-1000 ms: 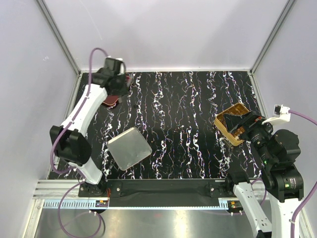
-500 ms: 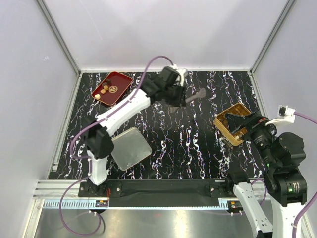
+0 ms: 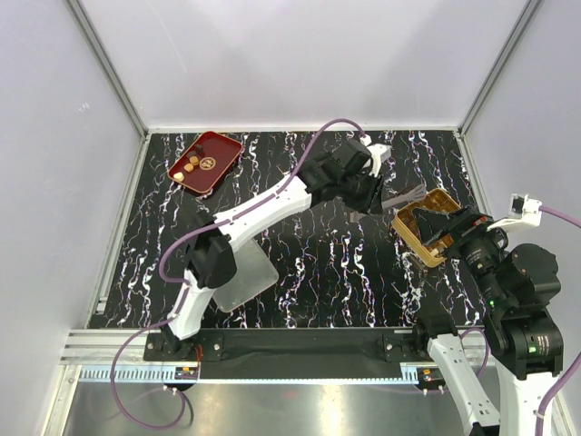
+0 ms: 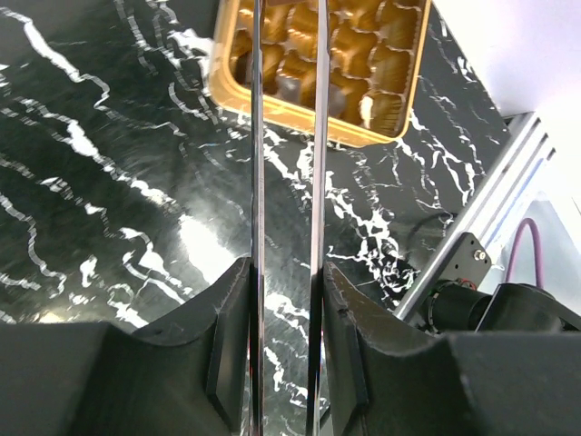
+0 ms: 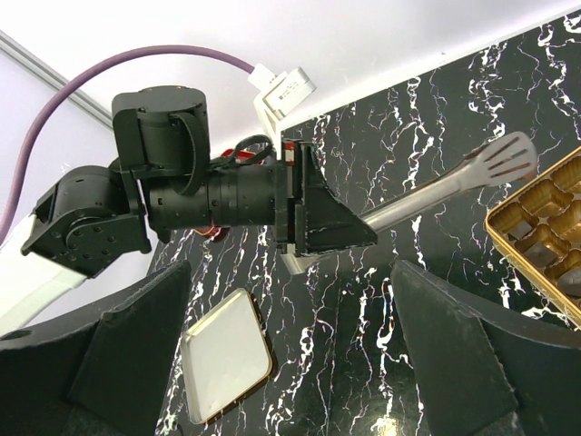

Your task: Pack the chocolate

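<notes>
So the left gripper [image 4: 284, 283] is clamped on a pair of metal tongs [image 3: 405, 194], reaching across toward the gold box [image 3: 402, 227] by the right edge of the desk. In the left wrist view the two blades run close and parallel with a thin gap, but the tips go off the top of the picture. Can't tell if there's a piece pinched in there. From the right wrist camera I don't see one at the paddle end either.

The chocolate [image 3: 189, 165] I can actually make out is a few little pieces on the red tray [image 3: 218, 150] at the far-left corner, well away from the box. About four box cells look filled (three dark, one cream), the rest look bare.

If it is carrying something, I'd say line the tips up over an empty cell, go low, then release so nothing bounces off the dividers.

What's in the way: the right gripper [image 3: 449, 232] sits just beside or over the box with its fingers spread wide, holding nothing I can see. That's tight quarters for the tong tips. A silver square plate [image 5: 225, 354] lies toward the near-left, partly under the left arm.
</notes>
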`<act>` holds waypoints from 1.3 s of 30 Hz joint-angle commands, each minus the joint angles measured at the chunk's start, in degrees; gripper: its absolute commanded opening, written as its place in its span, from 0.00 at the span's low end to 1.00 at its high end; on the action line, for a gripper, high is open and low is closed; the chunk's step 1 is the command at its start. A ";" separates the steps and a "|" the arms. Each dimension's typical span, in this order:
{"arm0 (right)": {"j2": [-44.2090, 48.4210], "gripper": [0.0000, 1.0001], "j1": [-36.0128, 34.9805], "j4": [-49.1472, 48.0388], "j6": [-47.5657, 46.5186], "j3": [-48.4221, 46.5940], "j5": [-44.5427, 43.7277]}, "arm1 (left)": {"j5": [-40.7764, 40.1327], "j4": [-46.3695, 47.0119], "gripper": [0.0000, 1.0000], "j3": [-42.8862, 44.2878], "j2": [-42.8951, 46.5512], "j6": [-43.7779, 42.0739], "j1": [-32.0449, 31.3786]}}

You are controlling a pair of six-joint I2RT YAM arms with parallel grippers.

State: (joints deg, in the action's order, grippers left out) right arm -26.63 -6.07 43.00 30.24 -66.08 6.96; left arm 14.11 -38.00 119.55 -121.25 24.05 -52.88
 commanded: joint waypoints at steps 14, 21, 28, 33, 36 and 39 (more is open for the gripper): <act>-0.09 1.00 -0.35 -2.22 -1.32 0.61 -0.55 | 3.21 9.26 0.35 2.62 -4.60 0.29 -0.38; -0.35 1.00 -0.35 -2.40 -1.59 0.96 -0.81 | 2.85 9.35 0.38 1.66 -5.22 -0.24 -0.64; -0.26 1.00 -0.35 -2.66 -1.59 1.57 -0.81 | 3.03 9.17 0.41 1.65 -6.19 -0.41 -0.55; -0.35 1.00 -0.26 -2.84 -1.68 1.66 -0.90 | 2.68 9.26 0.41 1.66 -6.19 -0.41 -0.55; -0.35 1.00 -0.44 -2.58 -1.76 1.57 -0.98 | 2.42 8.91 0.41 2.09 -6.02 -0.59 -0.55; -0.44 1.00 -0.35 -2.57 -1.76 1.40 -0.98 | 1.98 8.21 0.41 2.80 -5.31 -0.76 -0.64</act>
State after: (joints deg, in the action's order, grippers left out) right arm -26.63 -6.07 42.70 29.56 -64.45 6.66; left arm 15.70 -32.47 119.59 -127.87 23.99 -53.21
